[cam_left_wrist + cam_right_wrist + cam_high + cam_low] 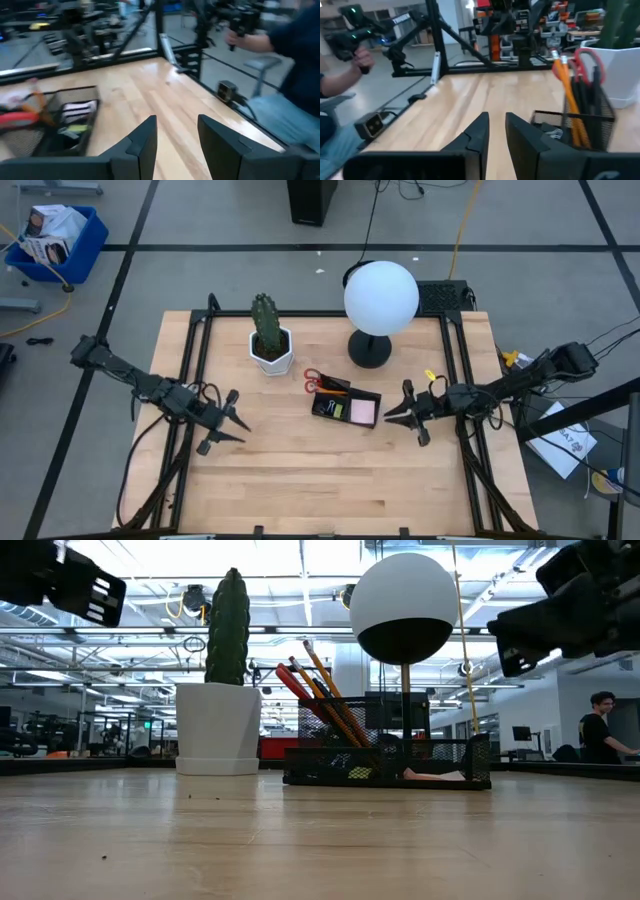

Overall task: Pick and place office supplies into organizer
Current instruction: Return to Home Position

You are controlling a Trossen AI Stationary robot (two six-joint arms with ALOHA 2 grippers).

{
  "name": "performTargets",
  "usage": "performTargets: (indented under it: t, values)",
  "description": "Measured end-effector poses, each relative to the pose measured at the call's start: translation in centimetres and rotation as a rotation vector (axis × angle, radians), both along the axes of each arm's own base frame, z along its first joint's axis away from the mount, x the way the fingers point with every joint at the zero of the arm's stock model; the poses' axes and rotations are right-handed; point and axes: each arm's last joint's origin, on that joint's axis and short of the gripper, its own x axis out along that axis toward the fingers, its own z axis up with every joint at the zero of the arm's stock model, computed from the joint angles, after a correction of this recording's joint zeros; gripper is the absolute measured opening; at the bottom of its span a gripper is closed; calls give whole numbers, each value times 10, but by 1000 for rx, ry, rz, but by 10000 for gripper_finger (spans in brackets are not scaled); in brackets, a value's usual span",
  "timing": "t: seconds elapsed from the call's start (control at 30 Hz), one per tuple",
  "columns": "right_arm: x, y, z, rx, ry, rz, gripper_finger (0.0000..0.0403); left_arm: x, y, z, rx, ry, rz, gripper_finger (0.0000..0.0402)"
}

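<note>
The black mesh organizer (pixel 345 405) stands mid-table, right of the white cactus pot. Red-handled scissors (pixel 313 378), orange pencils (pixel 325 690) and dark pens stand tilted in its tall compartment. The pink sticky-note pad (pixel 362 411) lies flat in its tray part, next to a small yellow piece (pixel 338 410). My left gripper (pixel 240 430) hovers open left of the organizer, pointing past it; in its wrist view (pixel 175 135) only bare wood lies between the fingers. My right gripper (pixel 390 416) hovers just right of the organizer, narrowly open (pixel 496 127), and holds nothing.
A white hexagonal pot with a cactus (pixel 270 345) and a black lamp with a white globe (pixel 380 298) stand behind the organizer. A small yellow bit (pixel 430 374) lies near the right arm. A person (pixel 280 60) sits at the table's near side. Bare wood spreads toward the near edge.
</note>
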Motion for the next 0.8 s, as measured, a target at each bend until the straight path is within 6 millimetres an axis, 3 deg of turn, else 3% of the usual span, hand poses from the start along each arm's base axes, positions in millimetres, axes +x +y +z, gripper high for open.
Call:
performTargets:
  t: [0.23, 0.57, 0.8]
  values:
    - [-11, -6, 7, -37, -13, -16, 57, -20, 16, 9, -39, -78, 18, 150]
    - [-28, -8, 16, -114, -93, 47, 57, -41, 31, 6, -8, -115, 85, 150]
    - [-36, -14, 14, -128, -65, -9, 57, -40, 29, -4, 29, -84, 28, 150]
